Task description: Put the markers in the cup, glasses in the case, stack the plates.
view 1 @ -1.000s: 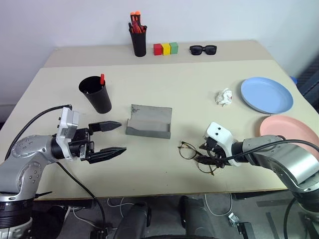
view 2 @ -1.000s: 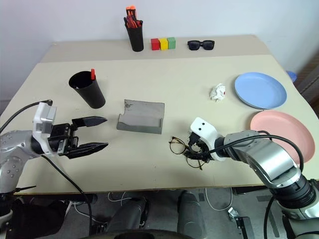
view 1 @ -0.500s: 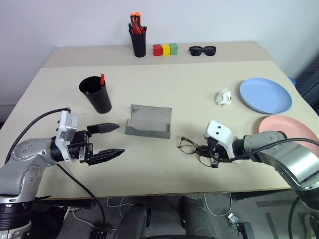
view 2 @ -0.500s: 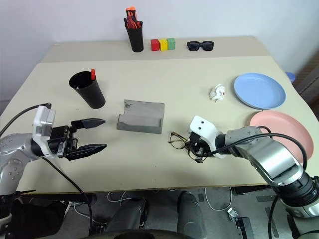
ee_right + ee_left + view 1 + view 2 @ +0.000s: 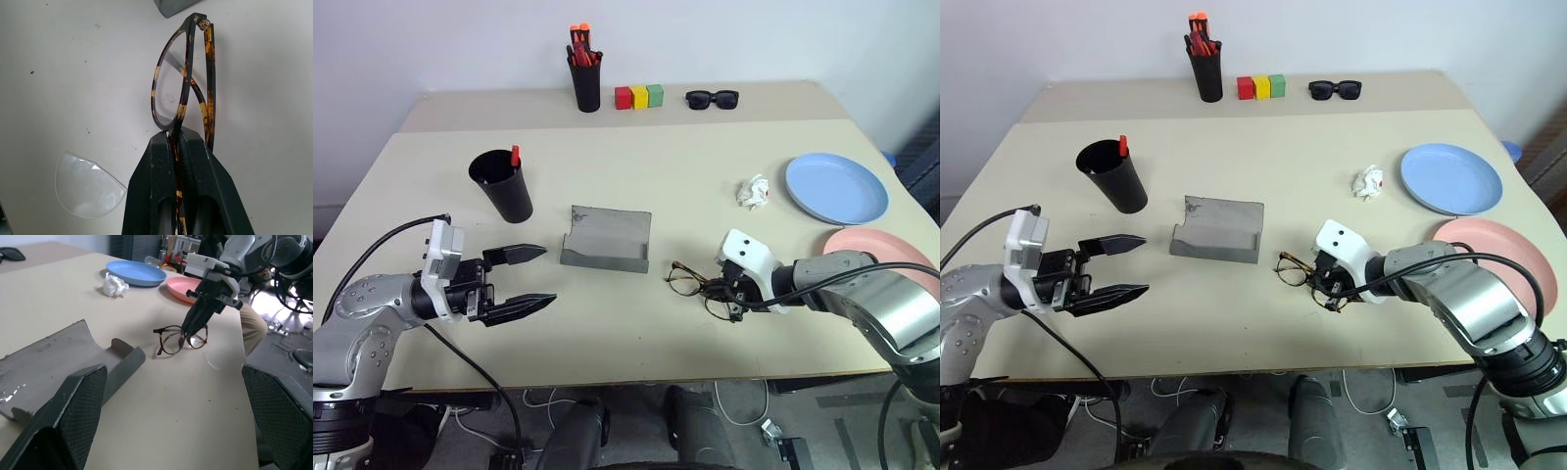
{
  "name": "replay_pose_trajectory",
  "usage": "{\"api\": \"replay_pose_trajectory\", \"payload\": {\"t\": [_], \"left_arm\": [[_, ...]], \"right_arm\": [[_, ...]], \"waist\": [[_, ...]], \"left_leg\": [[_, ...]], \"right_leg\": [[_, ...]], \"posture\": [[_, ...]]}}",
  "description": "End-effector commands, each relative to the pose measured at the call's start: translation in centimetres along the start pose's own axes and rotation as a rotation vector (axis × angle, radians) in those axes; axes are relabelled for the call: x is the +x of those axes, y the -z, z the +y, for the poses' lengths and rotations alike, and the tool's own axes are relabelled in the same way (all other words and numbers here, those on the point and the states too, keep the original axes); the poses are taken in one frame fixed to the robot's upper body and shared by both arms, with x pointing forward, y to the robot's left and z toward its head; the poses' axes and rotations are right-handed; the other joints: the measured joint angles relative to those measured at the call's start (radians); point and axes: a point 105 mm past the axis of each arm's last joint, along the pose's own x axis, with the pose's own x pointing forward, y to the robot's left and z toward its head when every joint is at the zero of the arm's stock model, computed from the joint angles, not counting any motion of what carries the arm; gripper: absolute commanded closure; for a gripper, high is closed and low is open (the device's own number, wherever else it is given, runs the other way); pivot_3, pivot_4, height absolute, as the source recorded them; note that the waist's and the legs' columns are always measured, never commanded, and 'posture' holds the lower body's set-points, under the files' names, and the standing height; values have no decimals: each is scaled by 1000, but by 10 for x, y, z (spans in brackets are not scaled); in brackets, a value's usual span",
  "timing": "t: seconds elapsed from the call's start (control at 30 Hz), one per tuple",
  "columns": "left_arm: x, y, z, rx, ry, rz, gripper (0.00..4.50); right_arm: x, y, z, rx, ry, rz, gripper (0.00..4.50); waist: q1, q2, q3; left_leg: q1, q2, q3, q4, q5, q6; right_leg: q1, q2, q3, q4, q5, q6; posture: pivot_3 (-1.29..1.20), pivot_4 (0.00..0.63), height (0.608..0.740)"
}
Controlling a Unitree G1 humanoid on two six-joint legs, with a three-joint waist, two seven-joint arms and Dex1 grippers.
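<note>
Near the front edge of the table, the right end effector has its two black fingers pinched on the frame of the glasses, which sit just beside the open grey case. The left end effector hovers with its fingers spread wide, holding nothing, near the front left corner. The blue plate and pink plate lie apart along the right edge.
</note>
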Motion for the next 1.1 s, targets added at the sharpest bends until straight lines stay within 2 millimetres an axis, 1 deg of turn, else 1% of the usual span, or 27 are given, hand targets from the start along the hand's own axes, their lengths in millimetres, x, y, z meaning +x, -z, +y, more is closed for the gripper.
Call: {"api": "replay_pose_trajectory", "payload": {"t": [0.03,0.1,0.2,0.23,0.3,0.37,0.53,0.6,0.67,0.77,0.87,0.93,1.03,1.1], "left_arm": [[0,-6,-1,36,10,-10,0],[1,-6,-1,34,10,-12,0],[1,-7,0,34,10,-15,0],[1,-7,0,34,11,-15,0],[2,-8,1,33,10,-18,0],[3,-8,1,31,12,-21,0],[2,-9,0,28,7,-23,0],[1,-10,0,27,-2,-24,0],[1,-10,0,27,-5,-24,0],[2,-11,-1,27,-12,-28,0],[2,-12,-3,28,-16,-28,0],[1,-13,-4,24,-22,-28,0],[1,-12,-6,20,-33,-29,0],[1,-13,-7,18,-37,-28,0]], "right_arm": [[-4,-1,-7,-11,47,2,4479],[-4,-2,-7,-7,45,-4,4479],[-8,-11,-9,0,33,-34,4479],[-10,-17,-10,11,21,-56,4479],[-15,-32,-20,34,37,-110,4479],[-18,-41,-26,32,41,-141,4479],[-15,-69,-34,2,52,-218,4479],[-9,-85,-33,-18,39,-261,4479],[-3,-98,-33,-31,25,-289,4479],[9,-120,-33,-75,15,-334,4479],[16,-134,-30,-113,-13,-361,4479],[27,-145,-26,-125,-38,-387,4479],[45,-152,-19,-154,-59,-406,4479],[56,-159,-13,-136,-82,-434,4479]], "waist": [[0,0,0],[0,0,0],[-1,0,0],[-1,0,0],[-4,0,1],[-3,2,1],[-2,2,1],[-5,2,1],[-8,2,2],[-12,2,2],[-18,2,2],[-24,2,2],[-29,2,2],[-30,2,2]], "left_leg": [[0,0,0,0,0,0],[0,0,0,0,0,0],[0,0,0,0,0,0],[0,0,0,0,0,0],[0,0,0,0,0,0],[0,0,0,0,0,0],[-1,0,0,-3,0,0],[-1,0,0,-3,0,0],[-1,0,0,-3,0,0],[-1,0,0,-4,0,0],[-2,0,0,-4,0,0],[-2,0,-1,-4,0,0],[-1,0,0,-6,0,0],[0,0,0,-9,0,-1]], "right_leg": [[0,0,0,0,0,0],[0,0,0,0,0,0],[0,0,0,0,0,0],[0,0,0,0,0,0],[0,0,0,0,0,0],[-1,0,0,0,0,0],[-2,0,0,-2,3,-3],[-2,0,0,-3,3,-3],[-2,0,0,-4,3,-3],[-2,0,0,-4,3,-3],[-2,0,0,-4,3,-3],[-2,0,0,-5,3,-3],[-3,0,0,-5,3,-3],[-4,1,0,-5,3,-3]], "posture": [[0,150,740],[0,150,740],[0,150,740],[0,150,740],[0,150,740],[0,150,740],[0,150,740],[0,150,740],[0,150,740],[0,150,740],[0,150,740],[0,150,740],[0,150,740],[0,150,740]]}}
